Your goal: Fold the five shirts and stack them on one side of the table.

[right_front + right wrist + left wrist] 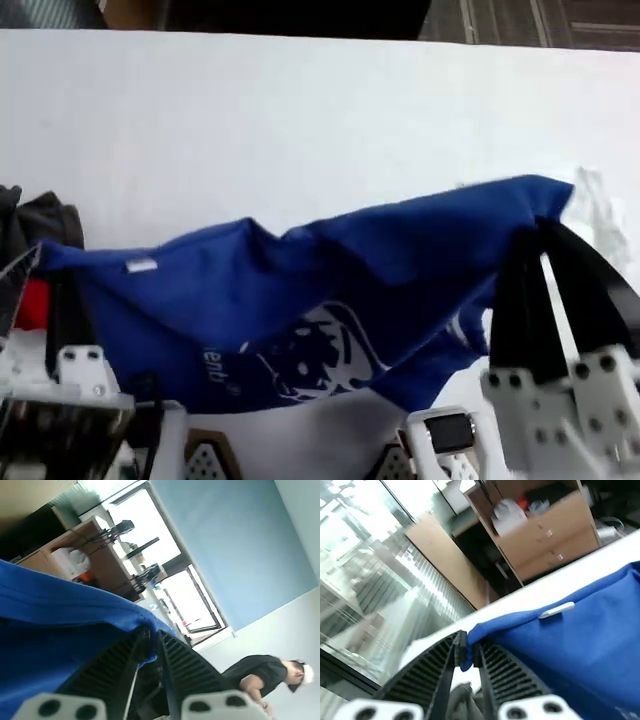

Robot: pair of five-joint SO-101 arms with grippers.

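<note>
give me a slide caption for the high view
A blue shirt stretched between the left gripper and right gripper over the white table

We take this for an office-like lab room. Beyond the white table [300, 110] we see a wooden drawer cabinet [555, 545] with oddments on its open shelf. Beside the table stands a tall glazed wall [365, 580]. Past the table, a plain blue wall [235, 545] meets a bright window [150, 525] with equipment stands [120, 530] before it.
</note>
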